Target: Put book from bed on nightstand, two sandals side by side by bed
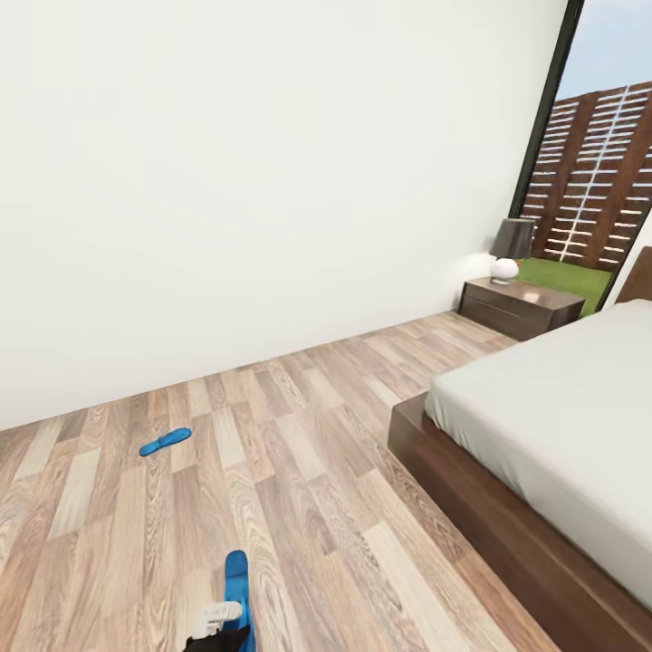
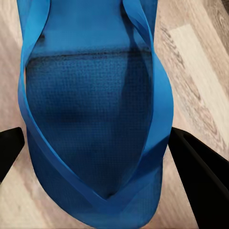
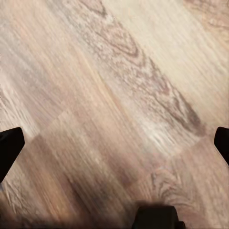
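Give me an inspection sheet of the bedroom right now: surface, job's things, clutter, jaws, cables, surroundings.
Surface: wood-plank floor.
Job's things: near sandal at the left gripper; far sandal lies apart near the wall; bed; nightstand with lamp; book not seen.
Clutter: nothing seen.
Grippers: left jaws either side of the near sandal, contact unclear; right gripper jaws open above floor.
Cables: nothing seen.
Surroundings: white wall, window.

wall (image 1: 254, 163): plain white ahead of me | floor (image 1: 308, 453): brown wood planks | window (image 1: 598, 172): tall, black-framed, far right, I see slatted fence and grass | lamp (image 1: 510, 246): dark shade, white base | light: even daylight
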Controlling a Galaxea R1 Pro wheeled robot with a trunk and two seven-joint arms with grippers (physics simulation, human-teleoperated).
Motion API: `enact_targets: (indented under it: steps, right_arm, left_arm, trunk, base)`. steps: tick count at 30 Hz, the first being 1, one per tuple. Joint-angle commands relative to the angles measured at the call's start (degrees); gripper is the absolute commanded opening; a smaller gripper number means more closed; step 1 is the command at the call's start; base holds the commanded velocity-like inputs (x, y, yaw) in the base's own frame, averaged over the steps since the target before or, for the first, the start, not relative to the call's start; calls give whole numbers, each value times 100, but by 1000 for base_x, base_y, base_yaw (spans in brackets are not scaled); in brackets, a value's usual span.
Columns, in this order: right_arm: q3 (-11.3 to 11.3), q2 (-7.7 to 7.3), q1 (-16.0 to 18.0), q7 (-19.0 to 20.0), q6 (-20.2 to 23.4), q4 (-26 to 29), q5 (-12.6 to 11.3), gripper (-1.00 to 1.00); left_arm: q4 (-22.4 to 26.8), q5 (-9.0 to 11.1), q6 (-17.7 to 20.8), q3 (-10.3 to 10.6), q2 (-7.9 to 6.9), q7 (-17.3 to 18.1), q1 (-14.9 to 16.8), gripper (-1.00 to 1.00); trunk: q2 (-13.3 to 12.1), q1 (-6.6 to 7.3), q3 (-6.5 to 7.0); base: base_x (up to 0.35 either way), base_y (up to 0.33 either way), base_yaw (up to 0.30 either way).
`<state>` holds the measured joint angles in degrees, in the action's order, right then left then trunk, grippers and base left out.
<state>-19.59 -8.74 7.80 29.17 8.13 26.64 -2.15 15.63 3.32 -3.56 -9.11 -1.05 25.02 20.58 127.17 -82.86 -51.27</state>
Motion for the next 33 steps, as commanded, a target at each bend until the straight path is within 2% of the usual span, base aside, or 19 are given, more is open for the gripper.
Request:
enact_targets:
  steps: [1, 12, 25, 33]
  right_arm:
    - [-34, 4, 3, 36, 57, 8, -23, 100]
    - [-36, 4, 3, 36, 57, 8, -23, 100]
    - [-36, 4, 3, 36, 57, 8, -23, 100]
    - [-36, 4, 3, 36, 57, 8, -23, 100]
  left_arm:
    - [-7, 37, -4, -10, -1, 30, 2, -100]
    - [-7, 37, -5, -10, -1, 30, 1, -100]
    - [-7, 37, -5, -10, -1, 30, 1, -100]
    - [-7, 37, -5, -11, -1, 30, -1, -100]
  trunk:
    - [2, -2, -5]
    - [2, -2, -5]
    - [2, -2, -5]
    - [2, -2, -5]
  base:
    - [332, 0, 0]
    - [332, 0, 10]
    - [332, 0, 239]
    - [321, 17, 36]
